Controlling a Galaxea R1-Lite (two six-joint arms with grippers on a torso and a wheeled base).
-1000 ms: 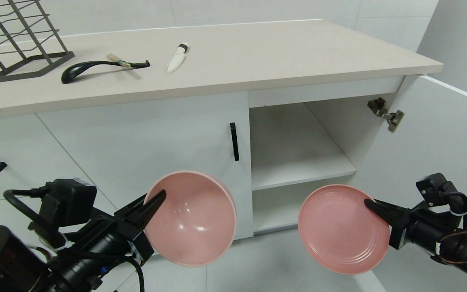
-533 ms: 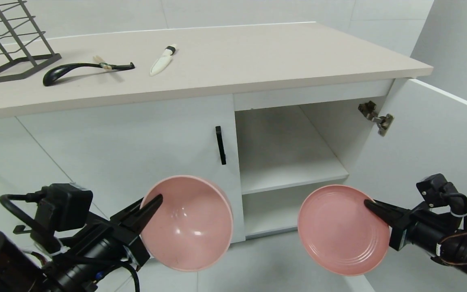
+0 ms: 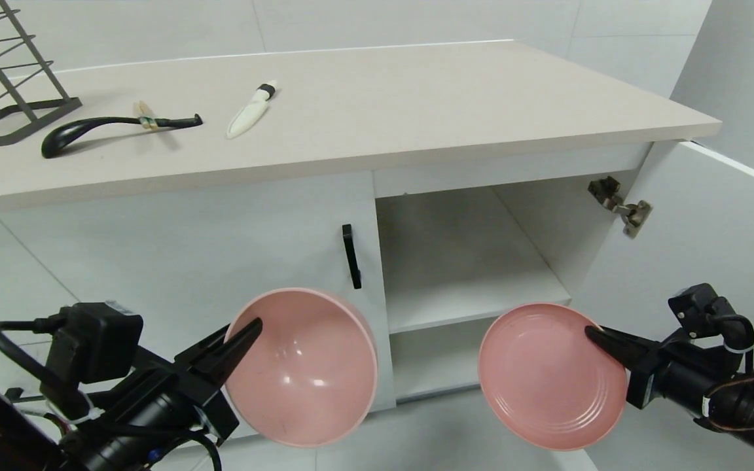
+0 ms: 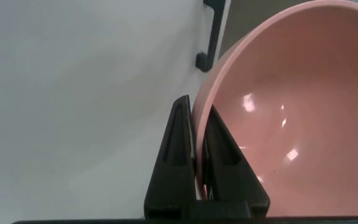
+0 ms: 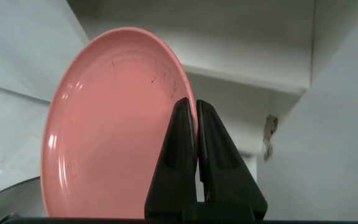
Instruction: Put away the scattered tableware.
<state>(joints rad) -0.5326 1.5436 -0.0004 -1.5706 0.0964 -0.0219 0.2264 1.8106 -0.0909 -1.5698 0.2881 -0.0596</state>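
The head camera is looking forward and down from well back at the countertop (image 3: 416, 98) and the open cabinet (image 3: 468, 281) beneath its right end. The left wrist camera is sitting close behind the left gripper (image 4: 196, 107), facing past the pink bowl (image 4: 291, 124) toward the black door handle (image 4: 212, 31), which the head view is sharing. The right wrist camera is peering closely past the pink plate (image 5: 110, 137) into that cabinet, sharing its hinge (image 5: 270, 135).

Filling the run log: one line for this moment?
left gripper: shut on bowl | right gripper: shut on plate | cupboard door: open | counter: ladle, chopsticks, knife
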